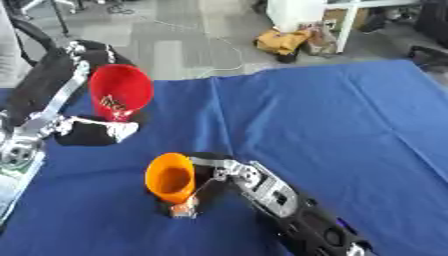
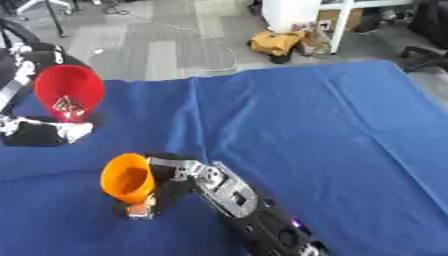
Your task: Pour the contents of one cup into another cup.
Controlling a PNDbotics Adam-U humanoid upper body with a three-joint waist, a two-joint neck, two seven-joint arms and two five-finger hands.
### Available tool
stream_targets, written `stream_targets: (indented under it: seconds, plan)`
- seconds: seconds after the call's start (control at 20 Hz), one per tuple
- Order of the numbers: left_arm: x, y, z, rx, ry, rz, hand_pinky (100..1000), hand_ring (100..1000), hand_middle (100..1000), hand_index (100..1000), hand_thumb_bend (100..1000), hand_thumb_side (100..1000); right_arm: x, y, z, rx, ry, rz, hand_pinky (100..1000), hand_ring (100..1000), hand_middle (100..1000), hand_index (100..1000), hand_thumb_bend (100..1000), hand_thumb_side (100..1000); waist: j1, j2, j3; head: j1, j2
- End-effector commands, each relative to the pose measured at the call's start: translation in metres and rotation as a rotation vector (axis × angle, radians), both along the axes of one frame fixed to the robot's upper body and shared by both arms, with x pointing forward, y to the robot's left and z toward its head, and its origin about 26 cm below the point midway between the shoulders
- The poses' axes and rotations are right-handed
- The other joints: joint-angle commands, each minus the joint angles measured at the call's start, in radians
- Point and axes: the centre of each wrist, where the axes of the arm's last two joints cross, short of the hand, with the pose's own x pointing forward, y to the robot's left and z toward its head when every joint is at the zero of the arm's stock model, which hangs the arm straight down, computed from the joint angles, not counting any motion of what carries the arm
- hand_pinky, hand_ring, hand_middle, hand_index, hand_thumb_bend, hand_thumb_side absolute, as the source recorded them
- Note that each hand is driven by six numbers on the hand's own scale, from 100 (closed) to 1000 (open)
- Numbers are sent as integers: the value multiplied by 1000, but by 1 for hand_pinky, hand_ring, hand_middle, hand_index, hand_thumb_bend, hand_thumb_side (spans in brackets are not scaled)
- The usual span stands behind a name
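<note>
The left hand (image 1: pixel 96 131) grips the red cup (image 1: pixel 121 91), fingers curled around it. The right hand (image 1: pixel 213 172) holds the orange cup (image 1: pixel 170 177) above the blue table (image 1: pixel 332 130), fingers wrapped around it.

- The left hand (image 2: pixel 39 131) shows at the view's left edge, its fingers curled round the base of a red cup (image 2: pixel 70 92).
- The red cup is tilted, its mouth facing the camera; small pale bits lie inside near its bottom.
- The right hand (image 2: pixel 175 175) comes in from the lower right and grips an orange cup (image 2: pixel 129 178) from the side.
- The orange cup leans too, its open mouth turned towards the view's left.
- Both cups are above a blue-covered counter (image 2: pixel 306 130), well apart from each other.
- Grey floor lies beyond the counter's far edge.
</note>
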Motion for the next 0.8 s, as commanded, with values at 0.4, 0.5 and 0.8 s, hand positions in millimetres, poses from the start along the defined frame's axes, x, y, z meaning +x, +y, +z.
stream_targets:
  seconds: [0.4,0.5,0.8]
  plan:
    - [-3,-1,8,20,-91,2,361,258,287,650,385,100,2,3,11,26,-7,8,527,559,466,503,100,100,0,-12,-3,-1,-19]
    - [-4,-1,9,28,-109,0,364,259,290,648,384,100,2,3,11,26,-3,8,528,559,466,503,100,100,0,-12,-4,-2,-19]
    - [-8,-2,11,60,-181,-9,379,262,297,646,383,100,2,3,11,28,4,4,529,559,466,503,100,100,0,-13,-6,-2,-20]
